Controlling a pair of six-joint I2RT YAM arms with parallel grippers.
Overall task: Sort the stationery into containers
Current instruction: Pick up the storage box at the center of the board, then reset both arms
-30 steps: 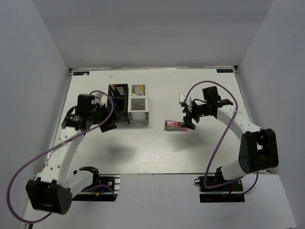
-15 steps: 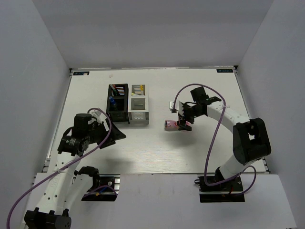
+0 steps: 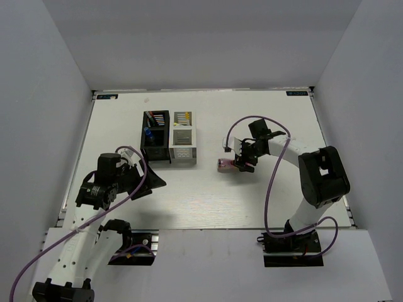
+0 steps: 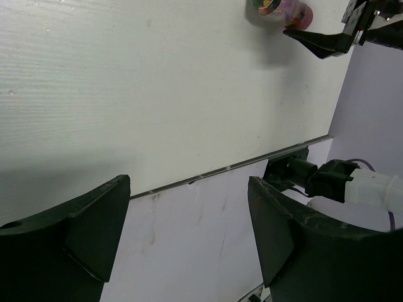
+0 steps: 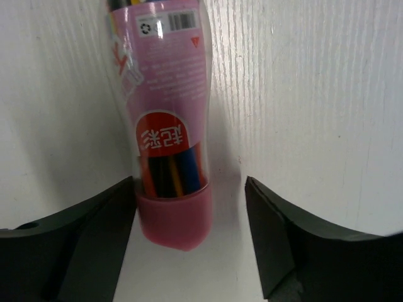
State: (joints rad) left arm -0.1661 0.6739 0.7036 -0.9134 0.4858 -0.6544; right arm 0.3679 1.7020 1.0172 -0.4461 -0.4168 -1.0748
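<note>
The stubby pink cylinder (image 3: 223, 165) lies on its side on the white table, right of the containers. In the right wrist view the pink cylinder (image 5: 167, 119) shows coloured pens inside, and its capped end lies between my fingers. My right gripper (image 3: 242, 165) (image 5: 189, 195) is open, with its left finger against the cylinder's side. The black box (image 3: 155, 146) and the white-grey box (image 3: 182, 145) stand side by side. Pens stick up in the black box, and yellow-ended ones in the white-grey box's far cell. My left gripper (image 3: 155, 181) (image 4: 189, 195) is open and empty, in front of the black box.
The left wrist view shows the table's near edge (image 4: 220, 168), the pink cylinder (image 4: 284, 9) and the right arm's base (image 4: 308, 176). Grey walls enclose the table on three sides. A purple cable (image 3: 267, 189) loops beside the right arm.
My left arm has drawn back from the black box toward the near edge. My right gripper has come down, and its open jaws now straddle the pink cylinder's end.
</note>
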